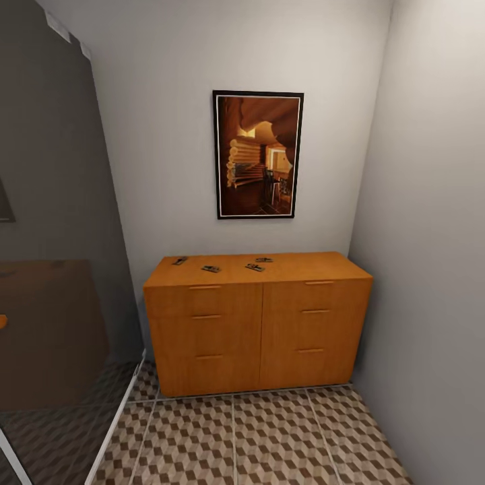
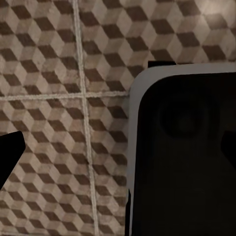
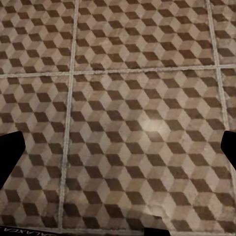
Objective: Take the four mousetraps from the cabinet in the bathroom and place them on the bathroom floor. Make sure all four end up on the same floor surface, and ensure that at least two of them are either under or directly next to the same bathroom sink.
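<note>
1. We see four mousetraps point(image 1: 210, 269) as tiny flat dark rectangles with grey metal parts, spread along the cabinet point(image 1: 256, 323) top at frame centre.
2. The cabinet is orange-brown and stands on the cube-patterned bathroom floor point(image 1: 269, 438).
3. Legible writing: partial "ALAXEA" at the lower left of the right wrist view.
4. Left claw point(image 2: 118, 152) and right claw point(image 3: 118, 152): both jaws are open.

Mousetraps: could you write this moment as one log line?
mousetraps: four on cabinet top | bathroom floor: none visible there | picture: above cabinet | stage: approach
</note>
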You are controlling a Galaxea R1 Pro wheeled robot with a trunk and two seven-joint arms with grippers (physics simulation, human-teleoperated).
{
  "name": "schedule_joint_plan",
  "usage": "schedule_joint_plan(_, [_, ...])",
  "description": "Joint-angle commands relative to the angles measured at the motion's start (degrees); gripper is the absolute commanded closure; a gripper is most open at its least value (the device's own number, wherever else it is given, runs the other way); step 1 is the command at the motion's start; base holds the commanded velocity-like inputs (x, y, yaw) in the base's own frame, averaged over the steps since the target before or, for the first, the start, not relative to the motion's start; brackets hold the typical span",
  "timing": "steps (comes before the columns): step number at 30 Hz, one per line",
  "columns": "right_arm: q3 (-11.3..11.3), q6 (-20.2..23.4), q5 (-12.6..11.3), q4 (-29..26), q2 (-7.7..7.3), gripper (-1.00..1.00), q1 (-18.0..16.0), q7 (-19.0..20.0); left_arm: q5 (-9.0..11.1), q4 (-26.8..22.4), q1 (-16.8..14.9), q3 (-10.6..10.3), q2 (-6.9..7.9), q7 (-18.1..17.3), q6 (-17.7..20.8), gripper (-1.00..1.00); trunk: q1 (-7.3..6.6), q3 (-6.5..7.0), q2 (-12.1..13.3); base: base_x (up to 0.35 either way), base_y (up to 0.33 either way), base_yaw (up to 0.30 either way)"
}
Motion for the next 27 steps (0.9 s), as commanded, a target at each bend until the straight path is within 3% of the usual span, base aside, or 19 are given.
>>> schedule_joint_plan(1, [0.0, -0.2, 0.0, 0.0, -0.03, -1.0, 0.0, 0.1, 0.0, 0.0, 0.0, 0.0, 0.0, 0.1, -0.3, -1.0, 0.0, -0.05, 0.0, 0.0, 0.0, 0.0])
schedule_joint_plan(27, [-0.1, -0.3, 0.0, 0.6, -0.2, -1.0, 0.0, 0.1, 0.0, -0.5, 0.0, -0.2, 0.02, 0.1, -0.4, -1.0, 0.0, -0.05, 0.0, 0.0, 0.0, 0.0])
